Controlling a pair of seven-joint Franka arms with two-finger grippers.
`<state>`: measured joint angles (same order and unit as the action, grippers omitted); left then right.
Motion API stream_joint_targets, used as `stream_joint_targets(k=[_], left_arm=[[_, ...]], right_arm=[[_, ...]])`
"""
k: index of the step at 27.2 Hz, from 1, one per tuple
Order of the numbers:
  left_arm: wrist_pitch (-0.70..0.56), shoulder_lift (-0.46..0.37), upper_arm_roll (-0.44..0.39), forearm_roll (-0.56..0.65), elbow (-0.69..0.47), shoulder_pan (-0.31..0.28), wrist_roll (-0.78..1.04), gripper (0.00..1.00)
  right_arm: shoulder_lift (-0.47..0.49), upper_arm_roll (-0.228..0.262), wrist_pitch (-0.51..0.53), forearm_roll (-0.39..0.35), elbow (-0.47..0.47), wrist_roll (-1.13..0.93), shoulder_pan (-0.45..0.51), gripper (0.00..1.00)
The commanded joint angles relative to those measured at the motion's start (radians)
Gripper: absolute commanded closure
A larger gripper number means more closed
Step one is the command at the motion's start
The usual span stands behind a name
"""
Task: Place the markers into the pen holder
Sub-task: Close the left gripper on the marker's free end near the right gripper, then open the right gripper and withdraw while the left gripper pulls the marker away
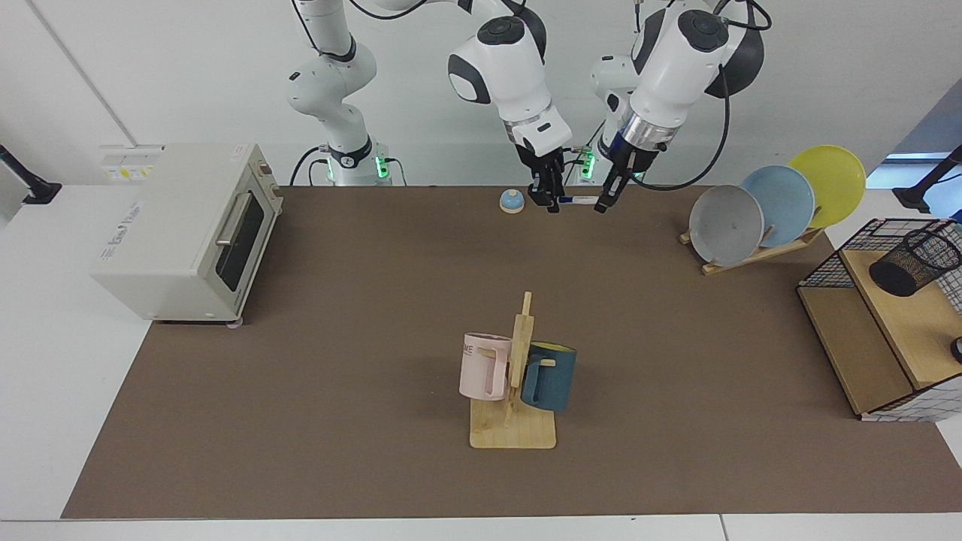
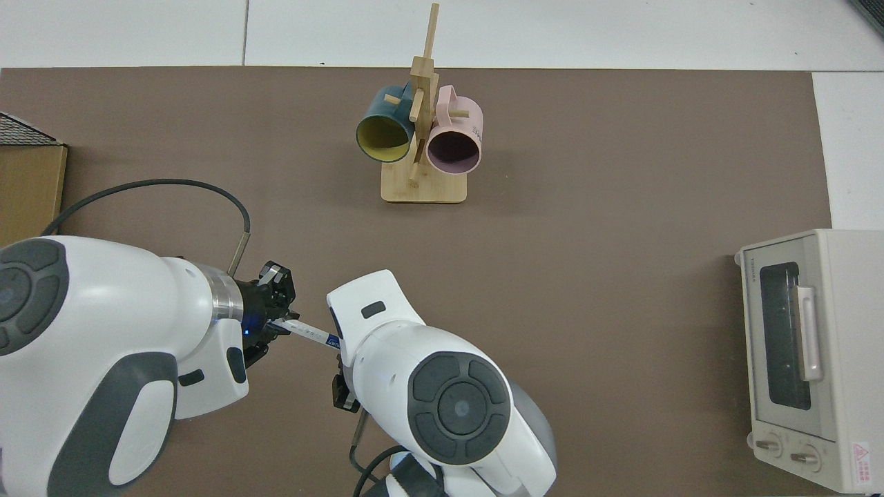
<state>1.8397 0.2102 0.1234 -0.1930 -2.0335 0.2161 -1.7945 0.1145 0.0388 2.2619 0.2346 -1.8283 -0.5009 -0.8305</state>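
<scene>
The white marker (image 1: 580,200) with its dark blue cap hangs level above the table's far edge, spanning both grippers. My right gripper (image 1: 547,200) is opening at the capped end. My left gripper (image 1: 606,200) is shut on the other end. From above, the marker (image 2: 305,330) runs from the left gripper (image 2: 271,319) to under the right arm's hand, which hides the right gripper. The black mesh pen holder (image 1: 914,261) stands on the wooden shelf of the wire rack (image 1: 842,252) at the far right, well away from both grippers.
A small blue bell (image 1: 512,200) sits just left of the right gripper. A plate stand with three plates (image 1: 774,207) is between the grippers and the rack. A mug tree (image 1: 515,376) with pink and teal mugs stands mid-table, a toaster oven (image 1: 188,229) at left.
</scene>
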Motion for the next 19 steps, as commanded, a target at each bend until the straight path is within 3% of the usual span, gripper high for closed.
stream_joint_targets(k=[1,10,13,16,19], left_arm=[[0.007,0.028,-0.007,0.036,-0.025,-0.004,-0.008,1.00],[0.018,0.015,-0.031,0.328,-0.005,-0.020,0.078,1.00],[0.038,0.002,-0.080,0.409,0.007,-0.026,0.079,1.00],[0.047,-0.021,-0.192,0.425,0.032,-0.035,0.079,1.00],[0.066,-0.031,-0.254,0.432,0.045,-0.040,0.078,1.00]], right_arm=[[0.008,-0.004,0.027,-0.020,0.003,0.019,0.005,0.00],[-0.013,-0.002,0.005,-0.018,-0.023,0.022,0.050,0.00],[-0.027,0.001,-0.025,-0.017,-0.023,0.022,0.086,0.00],[-0.039,0.001,-0.036,-0.014,-0.020,0.022,0.128,0.00],[-0.042,0.010,-0.042,-0.012,-0.017,0.048,0.145,0.00]])
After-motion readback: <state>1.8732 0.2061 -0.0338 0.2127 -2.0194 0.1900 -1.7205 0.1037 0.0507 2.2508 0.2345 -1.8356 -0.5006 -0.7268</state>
